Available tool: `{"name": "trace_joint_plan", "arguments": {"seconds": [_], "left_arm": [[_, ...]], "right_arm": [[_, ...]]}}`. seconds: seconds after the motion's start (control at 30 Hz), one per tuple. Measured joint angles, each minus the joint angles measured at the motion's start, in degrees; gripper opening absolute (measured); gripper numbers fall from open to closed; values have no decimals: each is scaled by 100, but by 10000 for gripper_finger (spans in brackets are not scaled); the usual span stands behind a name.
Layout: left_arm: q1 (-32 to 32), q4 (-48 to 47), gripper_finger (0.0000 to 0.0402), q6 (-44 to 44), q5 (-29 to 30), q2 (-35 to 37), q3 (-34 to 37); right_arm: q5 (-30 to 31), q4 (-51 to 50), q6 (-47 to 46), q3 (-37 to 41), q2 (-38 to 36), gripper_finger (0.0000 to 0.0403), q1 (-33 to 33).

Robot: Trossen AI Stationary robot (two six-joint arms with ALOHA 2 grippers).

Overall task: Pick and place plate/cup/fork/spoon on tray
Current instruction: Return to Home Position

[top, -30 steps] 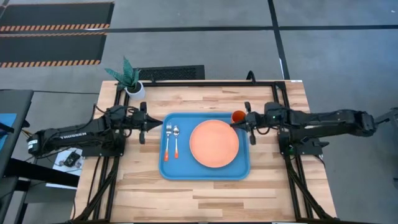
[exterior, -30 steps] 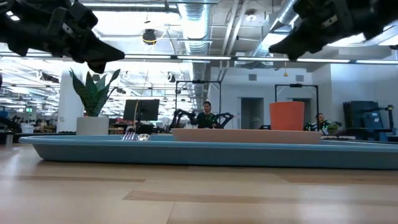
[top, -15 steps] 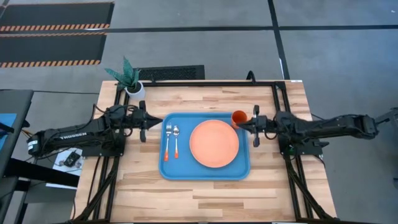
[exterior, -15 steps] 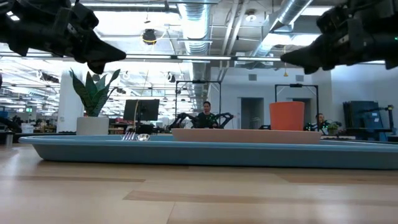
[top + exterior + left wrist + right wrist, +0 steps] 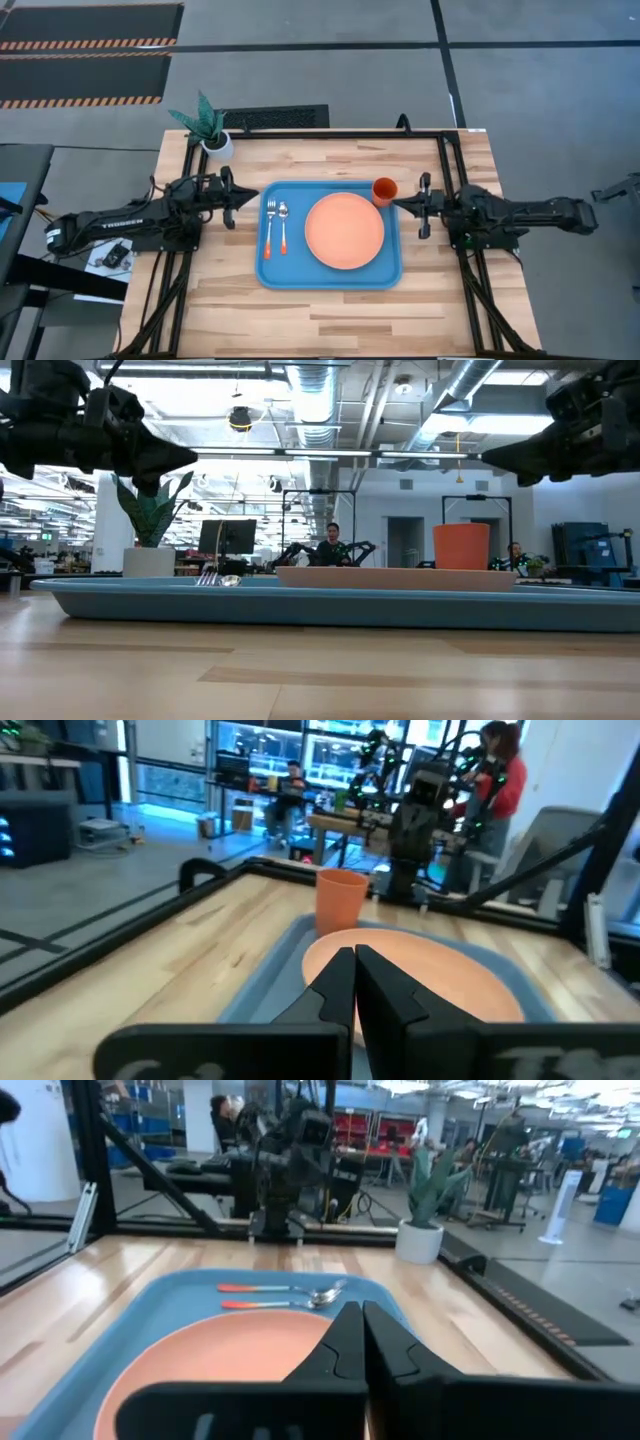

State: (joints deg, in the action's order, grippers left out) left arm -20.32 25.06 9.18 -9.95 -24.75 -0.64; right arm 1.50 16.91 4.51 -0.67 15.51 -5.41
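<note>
The blue tray [image 5: 330, 279] lies flat near the middle of the worktop [image 5: 330, 320], and all four pieces rest inside it. The salmon-orange plate [image 5: 344, 231] fills the tray's half toward the right arm. The cup [image 5: 384, 190] stands upright, mouth up, in the tray's corner on that same side, at the edge facing the potted plant [image 5: 212, 133] and just beside the plate's rim. In the tray's other half the fork [image 5: 270, 228] and the spoon [image 5: 283, 228] lie side by side and parallel. The fork is nearer the tray's left-arm edge and the spoon sits between fork and plate. Their metal ends point toward the plant-side edge and their orange handles away from it.

The left gripper [image 5: 254, 198] hangs above the worktop just outside the tray's left-arm edge, pointing in at the tray. Its fingers are pressed together on nothing — clenched and empty, as the left wrist view shows. The right gripper [image 5: 400, 203] hangs just outside the opposite edge, near the cup, its tip aimed at the tray. Its fingers are likewise closed tight with nothing between them. Neither gripper touches the tray or anything in it.

The plant stands in a white pot at the worktop's corner beyond the tray on the left-arm side — well apart from it.
</note>
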Motion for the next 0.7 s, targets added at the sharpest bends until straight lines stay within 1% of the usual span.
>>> {"name": "trace_joint_plan", "arguments": {"seconds": [0.13,0.3,0.47,0.57,0.63,0.7], "left_arm": [[0,-297,0,-219,128,341,0],[0,-789,0,-244,165,871,2],[35,-1659,0,-244,166,1603,7],[131,-2211,0,-192,163,2189,7],[264,-2146,0,-117,154,2473,11],[435,-2150,0,-207,158,2467,11]], "right_arm": [[70,-721,-53,0,-733,3,-13],[193,-1448,-152,0,-1530,4,-15],[329,-1490,-157,-10,-1530,4,-15],[439,-1424,-194,18,-1548,3,-7],[492,-1409,-170,20,-1537,3,19],[592,-1386,-167,20,-1542,4,20]]}}
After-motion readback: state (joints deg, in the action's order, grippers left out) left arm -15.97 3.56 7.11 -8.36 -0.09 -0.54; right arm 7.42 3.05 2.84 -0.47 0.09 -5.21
